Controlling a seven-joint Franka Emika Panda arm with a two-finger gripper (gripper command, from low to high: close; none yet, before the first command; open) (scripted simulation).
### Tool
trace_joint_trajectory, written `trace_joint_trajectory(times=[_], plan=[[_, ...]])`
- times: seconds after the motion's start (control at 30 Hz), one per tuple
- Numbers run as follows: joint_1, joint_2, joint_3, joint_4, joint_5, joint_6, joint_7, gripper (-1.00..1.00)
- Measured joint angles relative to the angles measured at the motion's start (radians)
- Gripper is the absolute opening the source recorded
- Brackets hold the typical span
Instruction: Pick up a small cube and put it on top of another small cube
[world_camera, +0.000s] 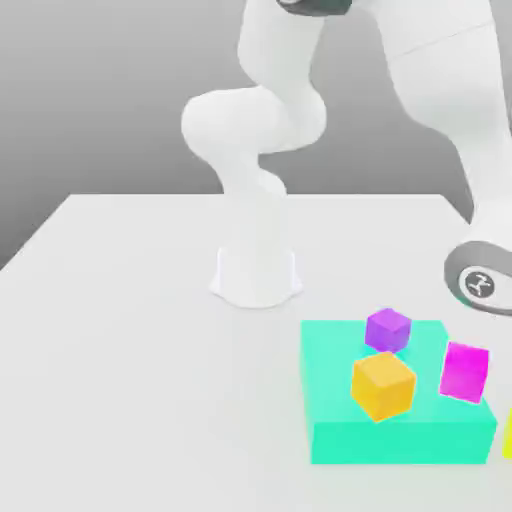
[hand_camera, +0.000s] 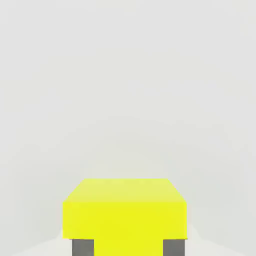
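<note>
White worktop (world_camera: 120, 300) is carrying a teal block (world_camera: 400, 425) near its front edge, where purple cube (world_camera: 388, 329), orange cube (world_camera: 383, 385) and magenta cube (world_camera: 465, 371) are resting; jaws are clamping a yellow cube (hand_camera: 125, 215), seemingly light, rigid, by opposite flat sides.

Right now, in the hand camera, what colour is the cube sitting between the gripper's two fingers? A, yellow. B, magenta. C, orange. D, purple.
A: in the hand view the yellow cube sits between the two grey fingers, each one against a side of it; the purple cube, orange cube and magenta cube rest on the teal block in the exterior view.
</note>
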Motion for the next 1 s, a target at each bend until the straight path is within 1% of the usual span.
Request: trace_joint_trajectory(times=[0.17,0.3,0.5,0.7,0.77,0.87,0.9,1.0], plan=[[-0.052,-0.140,0.089,-0.036,0.111,-0.098,-0.077,-1.00],[-0.100,-0.266,0.102,-0.100,0.173,-0.155,-0.120,-1.00],[-0.188,-0.481,0.065,-0.220,0.263,-0.240,-0.186,-1.00],[-0.239,-0.697,-0.024,-0.342,0.385,-0.319,-0.281,-1.00],[-0.252,-0.691,-0.036,-0.361,0.388,-0.294,-0.285,-1.00],[-0.262,-0.603,-0.036,-0.387,0.362,-0.181,-0.267,-1.00],[-0.264,-0.575,-0.036,-0.394,0.351,-0.147,-0.259,1.00],[-0.264,-0.575,-0.036,-0.394,0.351,-0.147,-0.259,1.00]])
